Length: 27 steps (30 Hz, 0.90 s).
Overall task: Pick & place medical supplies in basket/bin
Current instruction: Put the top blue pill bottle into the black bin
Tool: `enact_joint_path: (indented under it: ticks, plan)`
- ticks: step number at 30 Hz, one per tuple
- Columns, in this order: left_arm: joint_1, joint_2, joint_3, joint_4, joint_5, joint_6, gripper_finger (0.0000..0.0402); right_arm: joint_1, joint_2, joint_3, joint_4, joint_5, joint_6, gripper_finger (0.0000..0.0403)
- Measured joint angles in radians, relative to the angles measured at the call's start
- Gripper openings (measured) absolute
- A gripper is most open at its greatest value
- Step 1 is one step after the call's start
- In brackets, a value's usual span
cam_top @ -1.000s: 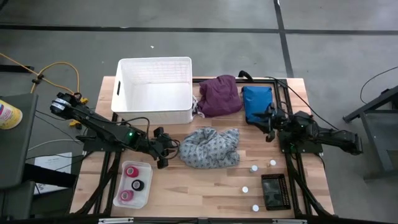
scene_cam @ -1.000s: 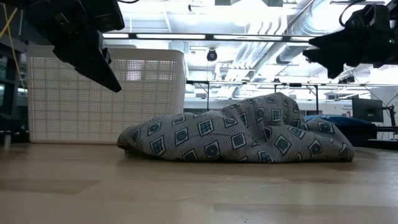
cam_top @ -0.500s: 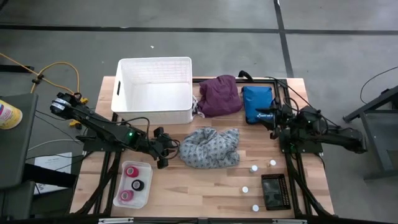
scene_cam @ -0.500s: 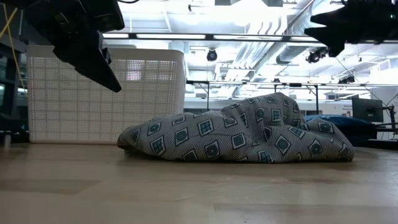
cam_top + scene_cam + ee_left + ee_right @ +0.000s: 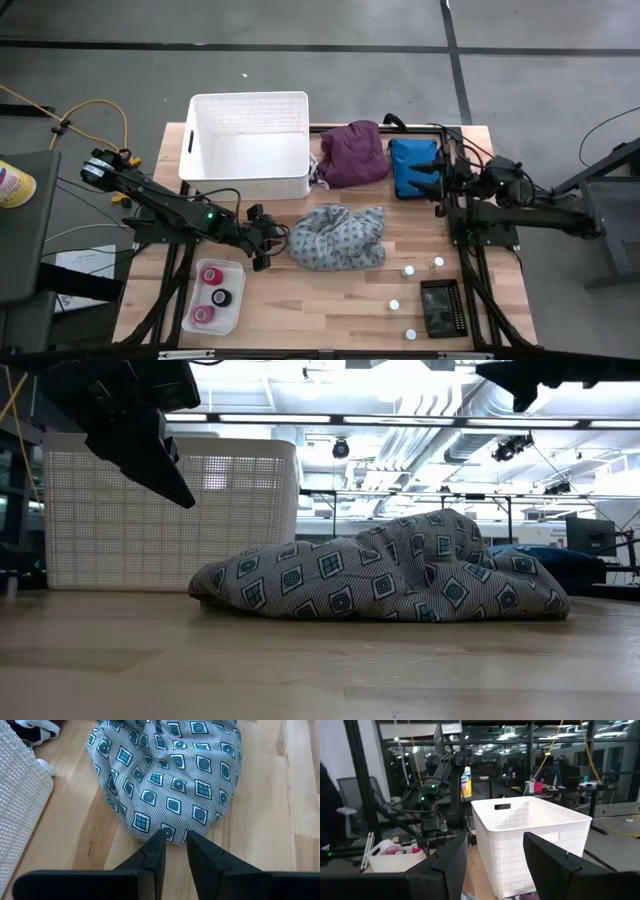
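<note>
Hovering just short of the grey patterned cloth (image 5: 170,775), the left gripper (image 5: 174,842) has its fingers (image 5: 155,852) nearly closed, with only a narrow gap and nothing held; the cloth's nearest fold lies right at the fingertips. The step in hand looks like the pickup of this cloth, not yet begun. The next move seems to call for opening the fingers wider, pushing down into the bunched fold, closing on a good pinch of fabric, then lifting and carrying it to the white basket (image 5: 200,170), which stands just beyond and to one side of the fingers with its top open.

The right gripper (image 5: 492,855) is raised well above the surface (image 5: 330,300) beside the blue pouch (image 5: 412,165), its fingers (image 5: 451,862) spread apart and empty, pointing across toward the basket.

The purple cloth (image 5: 352,152) lies beside the basket's side wall, well beyond the left fingers past the grey cloth. The small vials (image 5: 408,270) are scattered on the far side of the grey cloth from the left fingers, near a dark rack (image 5: 440,305). The tape rolls (image 5: 212,275) sit in a small white tray (image 5: 235,300) behind and to one side of the left fingers.

Room to lift is good above the cloth; the basket's tall wall is the edge to clear, so loose fabric would need to rise well above its rim.
</note>
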Motion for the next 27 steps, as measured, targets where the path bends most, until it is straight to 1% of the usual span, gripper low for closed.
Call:
enact_joint_path:
  ticks: [9,15,20,23,27]
  plan:
    - [0.000,0.000,0.000,0.000,0.000,0.000,0.0074,0.000,0.094,0.092,-0.044,-0.010,-0.024,0.0181]
    - [0.000,0.000,0.000,0.000,0.000,0.000,0.0074,0.000,0.155,0.163,-0.132,-0.025,-0.027,0.0181]
    - [0.000,0.000,0.000,0.000,0.000,0.000,0.0074,0.000,0.187,0.179,-0.190,-0.030,-0.031,0.0181]
    - [0.000,0.000,0.000,0.000,0.000,0.000,0.0074,0.000,0.194,0.179,-0.252,-0.059,-0.031,0.0181]
    - [0.000,0.000,0.000,0.000,0.000,0.000,0.0074,0.000,0.207,0.179,-0.369,-0.126,-0.005,0.0181]
